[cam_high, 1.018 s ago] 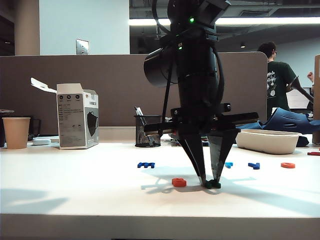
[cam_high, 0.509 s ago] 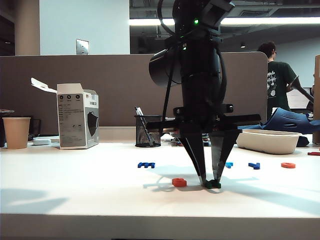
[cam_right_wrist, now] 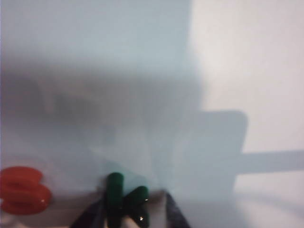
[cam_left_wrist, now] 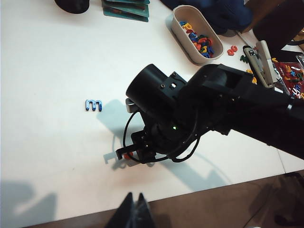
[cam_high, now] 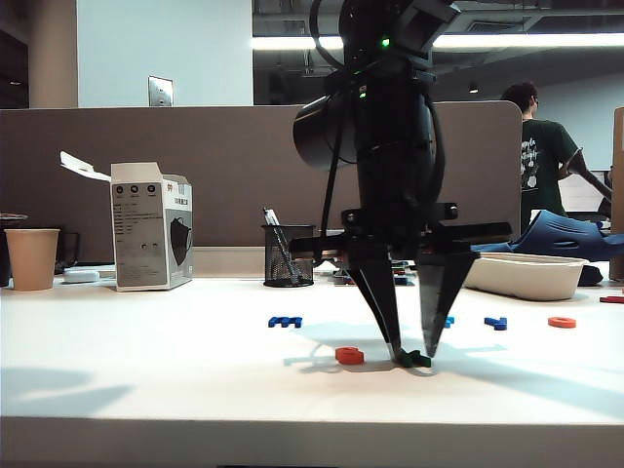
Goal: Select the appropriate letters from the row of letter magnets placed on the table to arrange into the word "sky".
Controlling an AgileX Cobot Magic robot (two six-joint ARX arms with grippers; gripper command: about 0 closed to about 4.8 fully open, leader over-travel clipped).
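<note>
Green plastic "k" magnet (cam_high: 412, 359) lies flat on the white table (cam_high: 146, 380), right gripper (cam_high: 413, 353) spread around it, orange-red "s" magnet (cam_high: 349, 356) beside; left gripper (cam_left_wrist: 134, 214) pinched together, empty.

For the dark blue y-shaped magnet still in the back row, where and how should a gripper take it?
Judging from the exterior view, the dark blue y-shaped plastic magnet lies flat on the white tabletop. Come straight down from above and pinch across its narrow stem, fingertips reaching the surface; its neighbours stand clear.

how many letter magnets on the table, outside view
6: blue m left; orange-red s, green k front; light blue, dark blue, orange-red ring right; arm may hide more.
</note>
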